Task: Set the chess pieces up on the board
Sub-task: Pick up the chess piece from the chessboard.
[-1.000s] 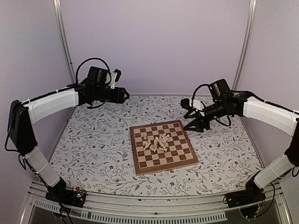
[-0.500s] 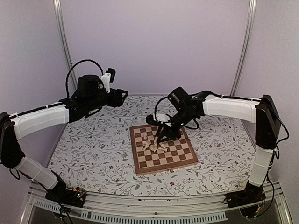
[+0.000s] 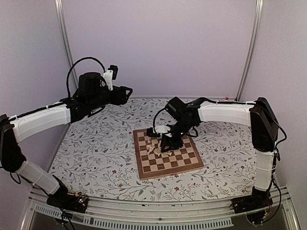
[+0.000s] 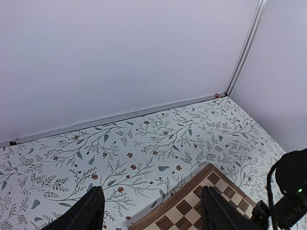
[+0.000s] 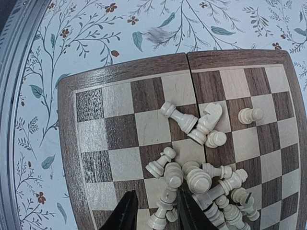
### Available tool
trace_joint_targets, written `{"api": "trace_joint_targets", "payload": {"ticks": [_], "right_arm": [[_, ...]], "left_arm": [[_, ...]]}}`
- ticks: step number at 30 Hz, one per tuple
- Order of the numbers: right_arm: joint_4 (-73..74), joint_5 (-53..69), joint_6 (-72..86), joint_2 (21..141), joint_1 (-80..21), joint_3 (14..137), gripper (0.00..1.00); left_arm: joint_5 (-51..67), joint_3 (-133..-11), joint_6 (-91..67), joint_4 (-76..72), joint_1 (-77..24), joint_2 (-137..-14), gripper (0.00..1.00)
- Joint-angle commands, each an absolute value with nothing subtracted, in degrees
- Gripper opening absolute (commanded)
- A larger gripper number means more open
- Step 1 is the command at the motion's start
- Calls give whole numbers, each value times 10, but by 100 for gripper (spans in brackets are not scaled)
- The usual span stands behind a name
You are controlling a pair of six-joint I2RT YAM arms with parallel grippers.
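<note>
The pieces [image 5: 199, 179] lie heaped in the middle of the board [image 5: 120, 129], so my right claw [image 5: 156, 213] straddles one at the heap's edge, easiest to single out; gripped or not, I cannot tell. My left claw [image 4: 153, 211] hangs released, aloft, out of the way.

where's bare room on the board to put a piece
Bare squares: the left columns in the right wrist view, by the brown border of the square wooden checkered board. Crowded: tiny cream chess pieces heaped mid-board at the right end effector.
</note>
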State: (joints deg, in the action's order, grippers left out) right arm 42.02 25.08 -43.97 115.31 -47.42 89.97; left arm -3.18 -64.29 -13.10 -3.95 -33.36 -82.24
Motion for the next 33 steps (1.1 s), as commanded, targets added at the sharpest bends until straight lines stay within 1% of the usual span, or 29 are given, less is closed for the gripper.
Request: {"api": "trace_joint_targets", "payload": {"ticks": [1, 11, 18, 21, 27, 33], "right_arm": [[427, 229, -443, 1169, -479, 915, 32], [422, 218, -434, 1191, -479, 934, 36], [424, 224, -433, 1204, -480, 944, 36], [425, 228, -433, 1205, -481, 945, 34], [427, 231, -429, 1208, -483, 950, 25], [430, 232, -423, 1217, -484, 961, 25]], "left_arm": [[-22, -652, -135, -39, -338, -811, 70], [-15, -651, -139, -39, -338, -817, 70], [-11, -653, -140, -37, -338, -823, 70], [-7, -654, -141, -37, -338, -825, 70], [-4, -654, -142, -36, -338, -826, 70], [-4, -657, -141, -33, -338, -829, 71]]}}
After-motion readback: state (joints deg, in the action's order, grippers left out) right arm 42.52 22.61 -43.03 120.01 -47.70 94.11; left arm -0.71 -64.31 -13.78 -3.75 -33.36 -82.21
